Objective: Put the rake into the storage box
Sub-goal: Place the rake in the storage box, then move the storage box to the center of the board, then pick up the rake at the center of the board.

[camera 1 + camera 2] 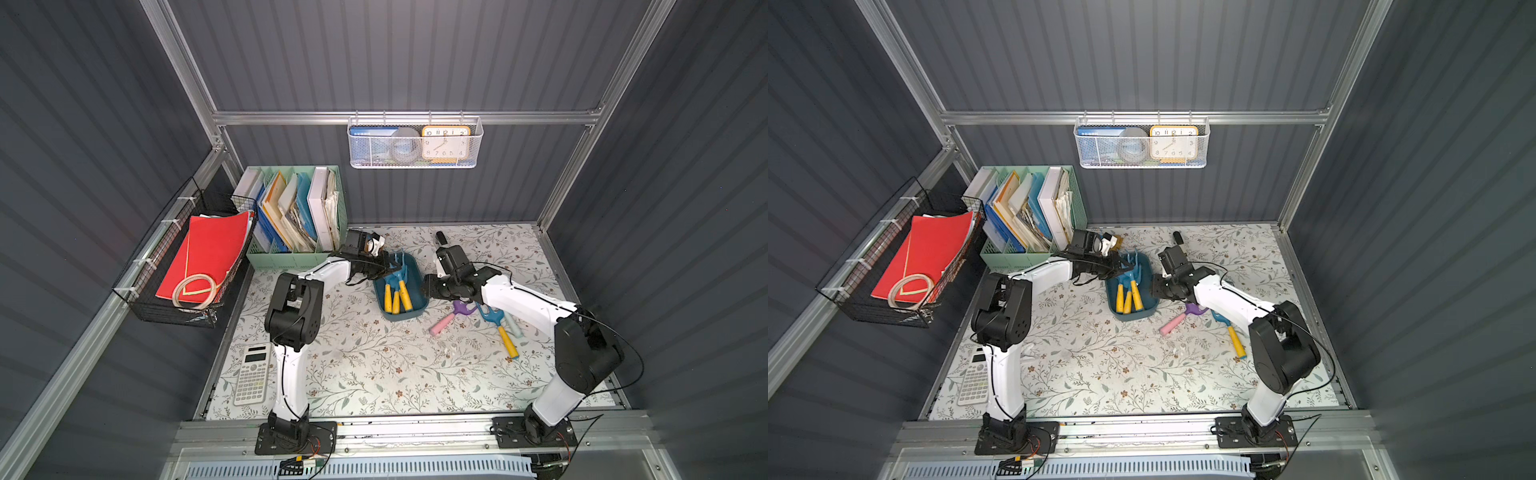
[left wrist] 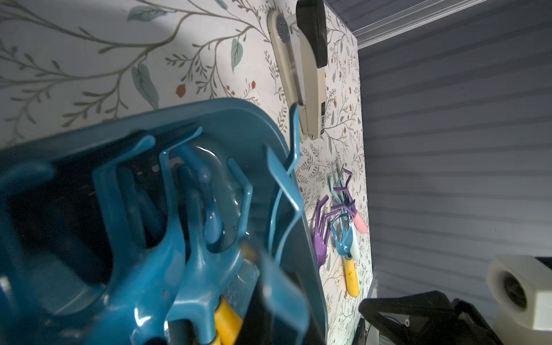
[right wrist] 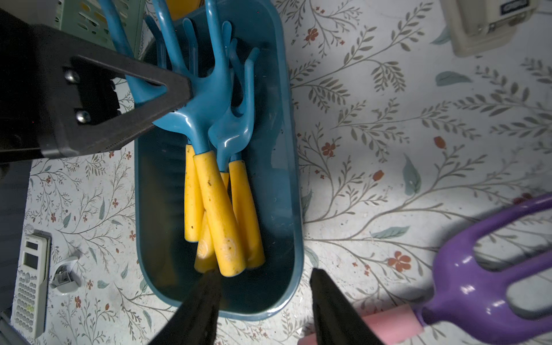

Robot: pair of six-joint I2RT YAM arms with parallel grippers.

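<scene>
The storage box (image 1: 405,314), a teal tray (image 3: 294,179), lies mid-table and holds several rakes (image 3: 221,209) with blue heads and yellow handles; some tines stick out over its far end. My left gripper (image 1: 390,266) is at that far end, shut on the blue head of one rake (image 3: 206,98). Open and holding nothing, my right gripper (image 3: 265,286) straddles the box's near rim, with the yellow handle ends just ahead of one of its fingers (image 3: 209,298). In both top views it (image 1: 1156,286) sits beside the box's right side.
A purple rake with a pink handle (image 1: 453,316) and a blue rake with a yellow handle (image 1: 500,332) lie right of the box under my right arm. A stapler (image 2: 301,74) lies behind. Calculator (image 1: 252,374) front left, mint organizer (image 1: 291,212) back left.
</scene>
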